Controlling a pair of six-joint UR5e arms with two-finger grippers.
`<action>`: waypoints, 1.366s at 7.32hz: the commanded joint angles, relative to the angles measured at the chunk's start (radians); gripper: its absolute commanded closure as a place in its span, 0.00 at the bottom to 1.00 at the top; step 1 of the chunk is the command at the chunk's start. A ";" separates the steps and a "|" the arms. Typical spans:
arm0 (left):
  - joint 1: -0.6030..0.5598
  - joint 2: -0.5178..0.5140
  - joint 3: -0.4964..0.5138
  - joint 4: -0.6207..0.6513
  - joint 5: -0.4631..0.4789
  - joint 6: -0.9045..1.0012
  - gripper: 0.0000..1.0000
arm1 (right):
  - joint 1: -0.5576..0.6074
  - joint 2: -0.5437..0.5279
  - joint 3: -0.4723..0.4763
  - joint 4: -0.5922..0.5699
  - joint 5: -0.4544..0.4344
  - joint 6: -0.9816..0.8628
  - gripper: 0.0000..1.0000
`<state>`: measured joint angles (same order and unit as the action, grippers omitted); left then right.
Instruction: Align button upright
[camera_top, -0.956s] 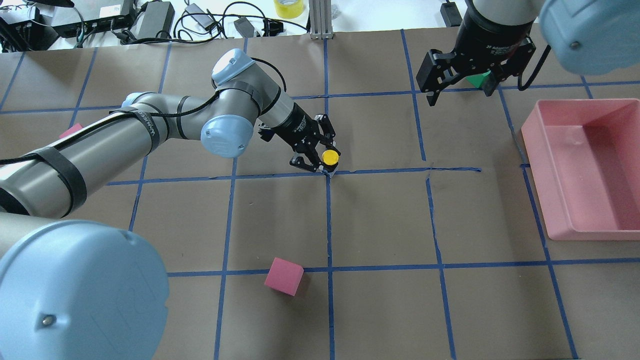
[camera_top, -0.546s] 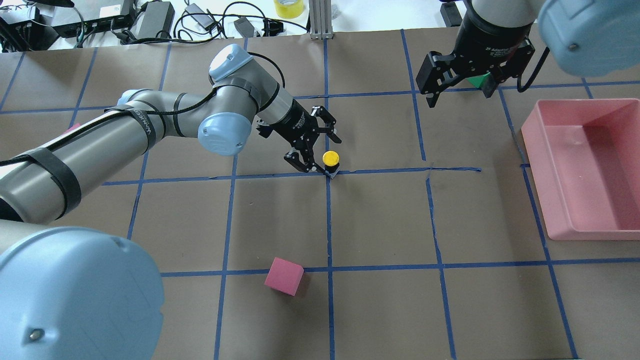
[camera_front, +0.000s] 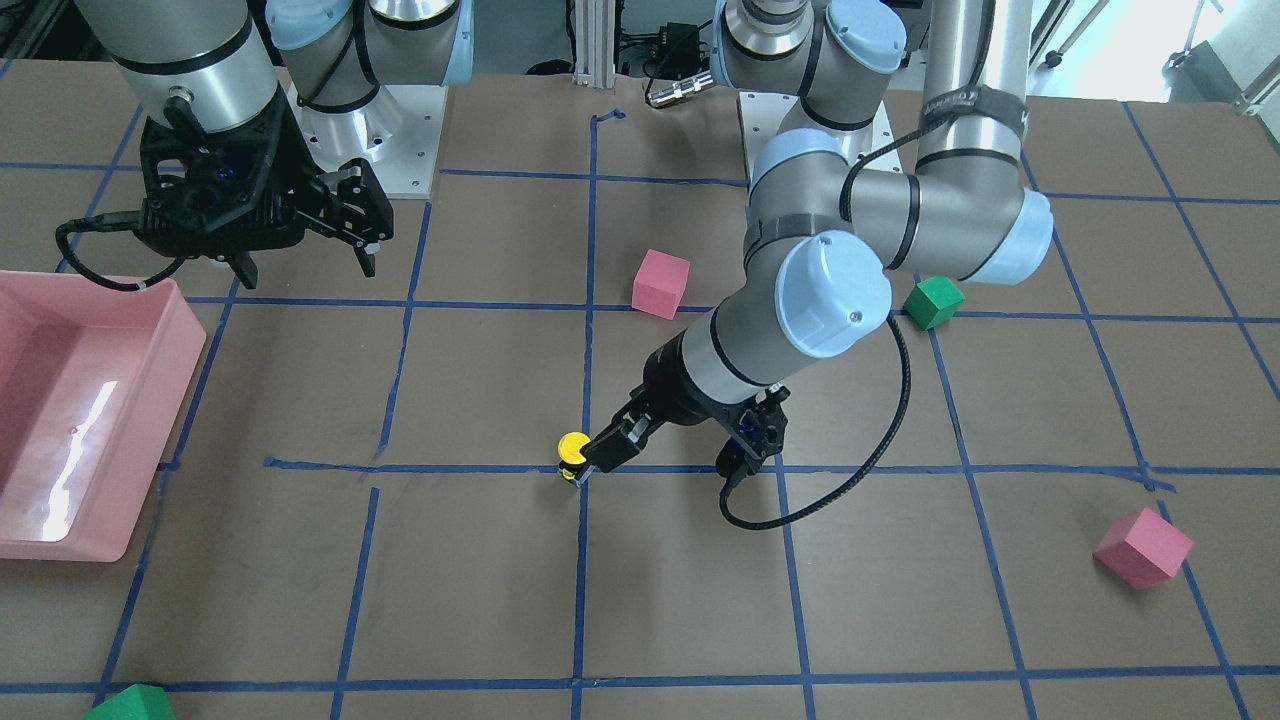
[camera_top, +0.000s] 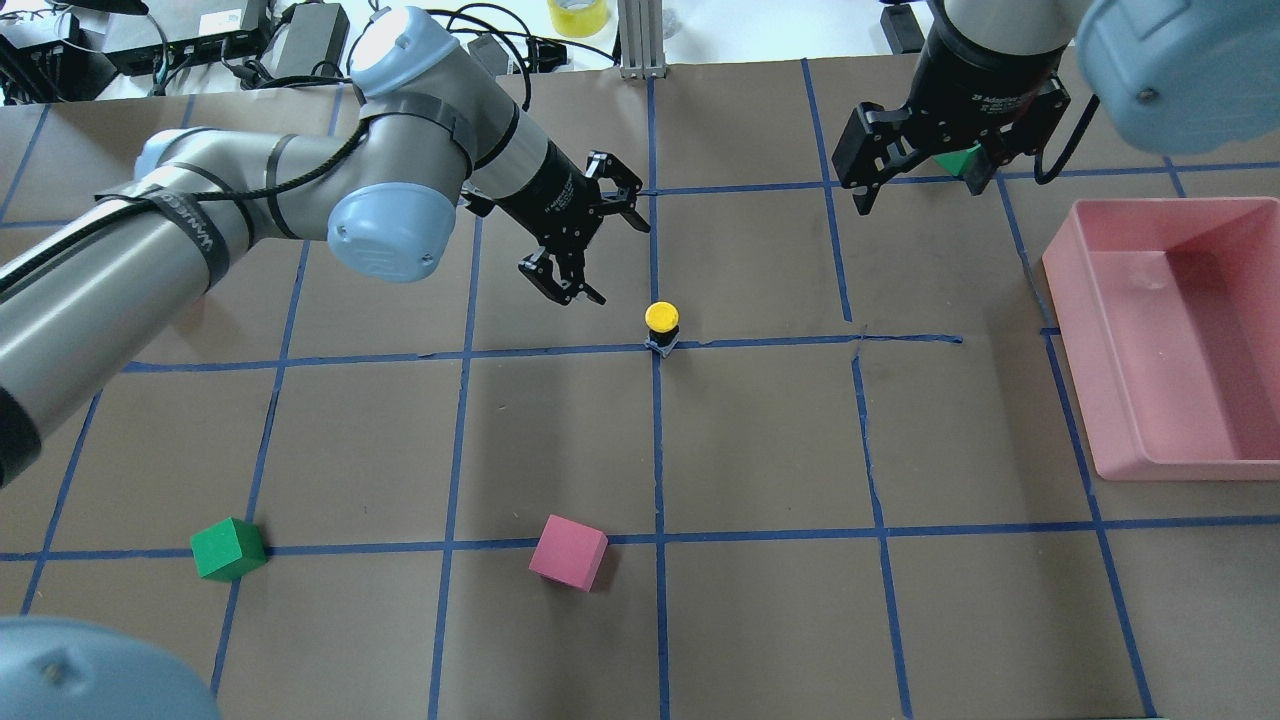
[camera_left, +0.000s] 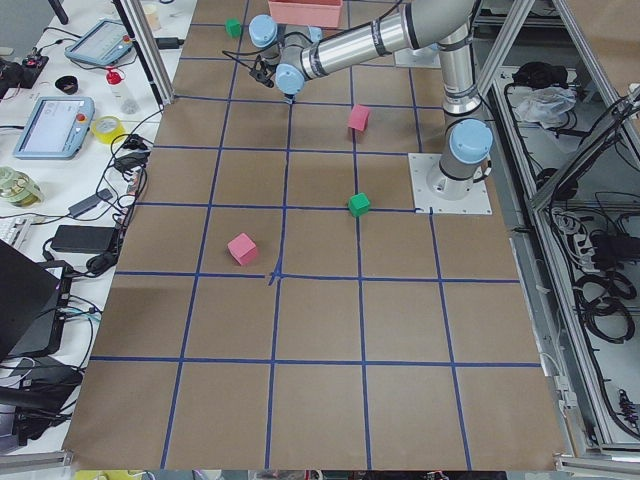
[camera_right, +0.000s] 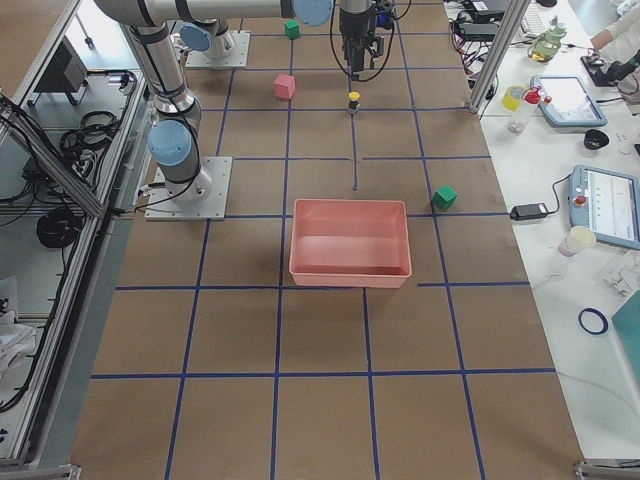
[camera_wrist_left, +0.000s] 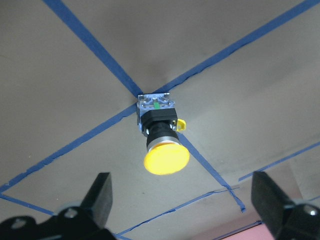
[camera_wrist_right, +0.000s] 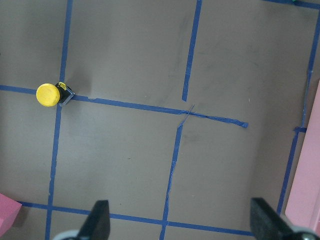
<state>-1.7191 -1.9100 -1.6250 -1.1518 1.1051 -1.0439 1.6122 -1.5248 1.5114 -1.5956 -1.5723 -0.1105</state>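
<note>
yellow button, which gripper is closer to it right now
Left. The left gripper hangs open well above the button; the right gripper is far off, toward the pink tray.

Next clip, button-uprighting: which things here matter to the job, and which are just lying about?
Job: button, standing cap-up; left gripper, open, apart from it.
Lying about: pink cube; green cube; pink bin; right gripper, open, well away from the button.

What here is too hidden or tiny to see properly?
Green foam cube: overhead view, mostly behind the right end effector.
Yellow-capped push-button: exterior right view, too small to judge tilt.
Pink plastic tray: overhead view, cut off by the right edge.
</note>
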 joint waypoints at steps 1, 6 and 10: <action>0.004 0.180 0.014 -0.192 0.057 0.214 0.04 | 0.000 0.002 0.003 0.000 0.000 0.000 0.00; 0.032 0.463 0.028 -0.414 0.442 0.925 0.00 | 0.000 0.002 0.003 -0.003 0.000 0.002 0.00; 0.092 0.468 0.028 -0.345 0.453 1.079 0.00 | 0.000 0.000 0.003 -0.003 0.000 0.000 0.00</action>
<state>-1.6355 -1.4443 -1.5961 -1.5162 1.5562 -0.0114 1.6122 -1.5235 1.5140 -1.5984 -1.5723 -0.1103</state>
